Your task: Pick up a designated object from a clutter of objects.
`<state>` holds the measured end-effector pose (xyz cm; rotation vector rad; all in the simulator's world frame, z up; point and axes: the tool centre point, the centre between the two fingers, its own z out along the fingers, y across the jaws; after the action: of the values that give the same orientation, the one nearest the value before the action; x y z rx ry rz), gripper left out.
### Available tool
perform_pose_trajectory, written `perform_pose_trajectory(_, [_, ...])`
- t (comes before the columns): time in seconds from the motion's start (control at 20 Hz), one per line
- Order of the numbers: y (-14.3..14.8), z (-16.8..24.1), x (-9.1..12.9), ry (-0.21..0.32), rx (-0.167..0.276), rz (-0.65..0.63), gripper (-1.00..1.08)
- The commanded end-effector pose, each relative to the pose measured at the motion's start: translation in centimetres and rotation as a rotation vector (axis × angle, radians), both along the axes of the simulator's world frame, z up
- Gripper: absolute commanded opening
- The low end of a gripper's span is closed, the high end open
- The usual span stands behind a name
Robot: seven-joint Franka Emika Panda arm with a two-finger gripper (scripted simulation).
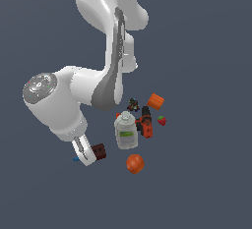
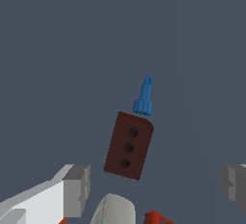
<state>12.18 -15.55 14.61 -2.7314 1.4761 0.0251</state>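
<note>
Two grey fingertips (image 2: 77, 189) of the gripper (image 2: 156, 187) are sitting nearest the wrist cam, spread wide apart w/ nothing between them. Beyond them a brown studded block (image 2: 129, 145) is lying flat on the dark grey floor (image 2: 57, 50), showing three dark holes in a row. A blue piece (image 2: 144, 96), cone-tipped, is lying just past the block's far end, touching or nearly so; can't tell which. A rounded white shape and a bit of red-orange are poking in at the frame edge nearest the cam, both too cropped to identify.

From the exterior view, the white arm (image 1: 64, 100) is reaching down toward the exterior view's left, w/ the gripper (image 1: 83, 155) hanging low just beside the brown studded block (image 1: 99, 151). The blue piece (image 1: 76, 158) is peeking out on the gripper's other side. Rest of the clutter is sitting apart toward the exterior view's right: white bottle with green label (image 1: 126, 131) standing upright, red-black drill (image 1: 145, 123) right beside it, strawberry (image 1: 162, 120) near the drill, orange block (image 1: 156, 101) farther back, orange ball (image 1: 135, 163) closer to the cam. A small dark item (image 1: 133, 105) is sitting behind the bottle, too small to identify.
</note>
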Motion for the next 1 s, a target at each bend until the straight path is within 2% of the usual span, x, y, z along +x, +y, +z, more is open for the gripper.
perform_pose_trajectory(0.0, [-1.3, -2.0, 0.6, 0.003, -0.008, -0.081, 1.0])
perform_pose_trajectory(0.45, [-4.4, -7.0, 1.7, 0.009, -0.032, -0.269, 1.0])
perform_pose_trajectory(0.95, [-5.2, -8.4, 1.8, 0.011, -0.038, -0.317, 1.0])
